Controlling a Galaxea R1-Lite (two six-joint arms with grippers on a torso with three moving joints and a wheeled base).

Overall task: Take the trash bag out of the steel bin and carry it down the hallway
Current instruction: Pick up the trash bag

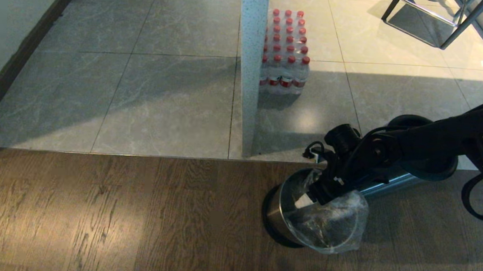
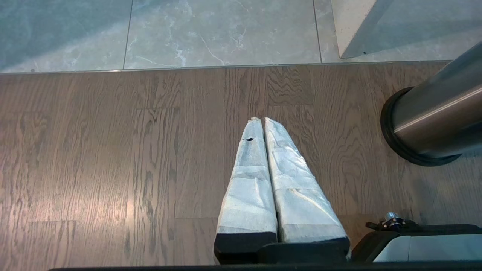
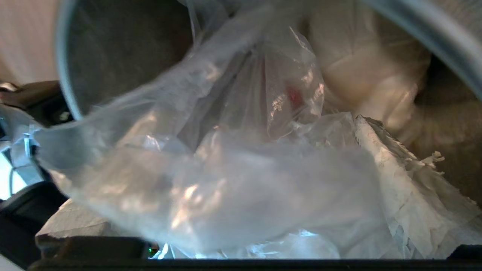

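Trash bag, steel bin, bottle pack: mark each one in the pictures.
trash bag (image 1: 336, 225), head view, crinkled clear plastic draped over the bin's mouth.
steel bin (image 2: 437, 113), left wrist view, brushed side wall.
bottle pack (image 1: 288, 50), head view, red caps in the middle.

The steel bin (image 1: 281, 209) stands on the dark wood floor, near the tile edge. The clear, crinkled bag (image 1: 336, 225) lines its mouth and hangs over the rim.

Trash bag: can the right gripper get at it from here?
Probably yes. The right gripper, open, is at the steel bin's mouth, with the trash bag bunched right against it and nothing between.
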